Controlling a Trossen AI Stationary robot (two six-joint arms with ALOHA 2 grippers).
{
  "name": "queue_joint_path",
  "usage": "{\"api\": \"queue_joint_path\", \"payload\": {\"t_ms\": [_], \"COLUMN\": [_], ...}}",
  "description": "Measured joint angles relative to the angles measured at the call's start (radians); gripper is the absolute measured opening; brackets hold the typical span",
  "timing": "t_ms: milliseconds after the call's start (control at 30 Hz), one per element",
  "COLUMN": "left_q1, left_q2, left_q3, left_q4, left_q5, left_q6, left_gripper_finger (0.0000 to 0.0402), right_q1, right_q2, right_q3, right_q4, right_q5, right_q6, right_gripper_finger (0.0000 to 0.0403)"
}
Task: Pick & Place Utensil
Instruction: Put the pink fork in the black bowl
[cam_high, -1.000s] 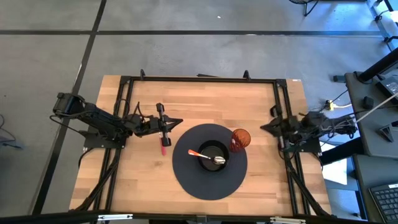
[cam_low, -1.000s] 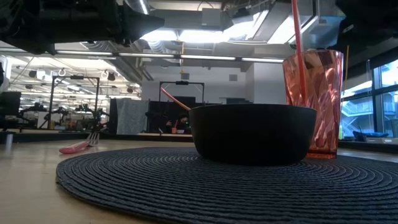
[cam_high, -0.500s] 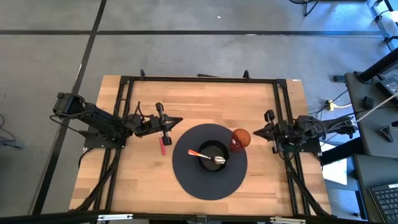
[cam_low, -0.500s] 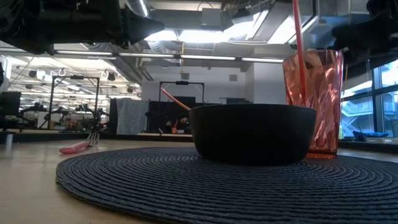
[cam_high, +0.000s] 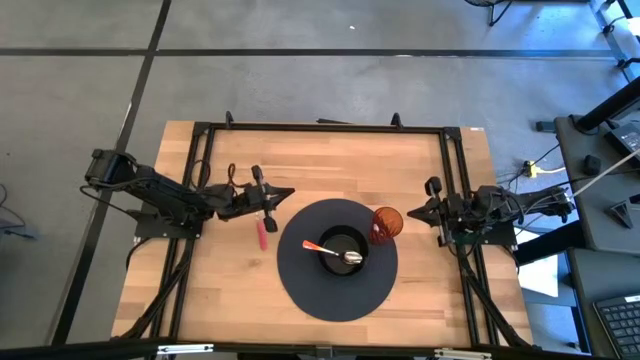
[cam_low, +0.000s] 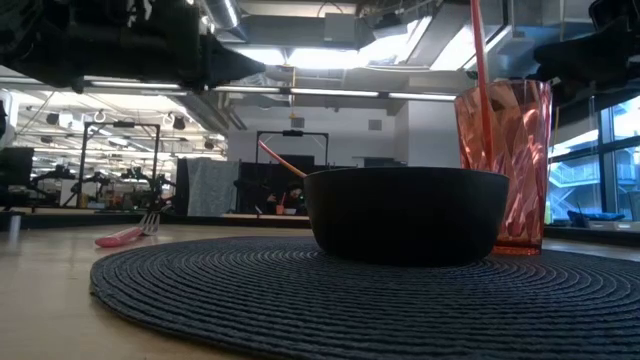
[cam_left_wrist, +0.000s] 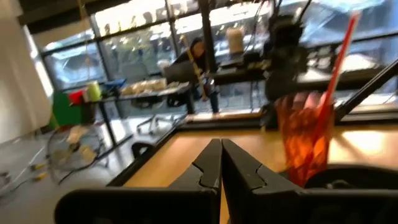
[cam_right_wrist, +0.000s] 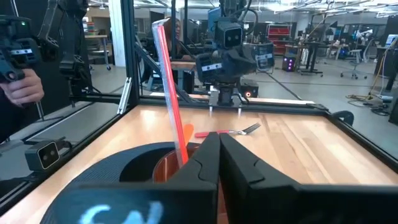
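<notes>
Fork (cam_high: 262, 236), pink-handled, lies bare on the wood at six o'clock of the left gripper (cam_high: 268, 199), whose fingers are pressed together, empty. That gripper is still above the fork's upper end; the placing looks done. Right gripper (cam_high: 425, 211), also closed, waits beyond the cup (cam_high: 387, 222).

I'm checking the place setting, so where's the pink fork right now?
In the high view the pink fork lies on the bare wood at table left, just off the round placemat's left edge, directly below the left gripper.
</notes>
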Motion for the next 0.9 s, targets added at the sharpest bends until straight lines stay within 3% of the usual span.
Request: {"api": "queue_joint_path", "payload": {"t_ms": [500, 600, 833, 900], "left_q1": [0.051, 0.031, -0.159, -0.156], "left_q2": [0.000, -0.008, -0.227, -0.315], "left_q3": [0.000, 0.000, -0.013, -0.025], "left_q4": [-0.108, -0.107, -0.111, -0.129], "left_q5": [-0.022, -0.030, -0.149, -0.147], "left_q6": [-0.055, 0.000, 0.243, 0.249], "left_gripper_finger": [0.0001, 0.0003, 0.0002, 0.0002], "right_q1": [0.000, 0.000, 0.000, 0.000], "right_q2": [0.000, 0.000, 0.000, 0.000], "right_q3": [0.000, 0.000, 0.000, 0.000], "right_q4": [-0.019, -0.029, -0.022, -0.020], "right_q5": [0.000, 0.000, -0.001, 0.000], "right_q6": [-0.023, -0.021, -0.019, -0.019], "right_gripper_finger": [0.0005, 0.0005, 0.0005, 0.0005]}}
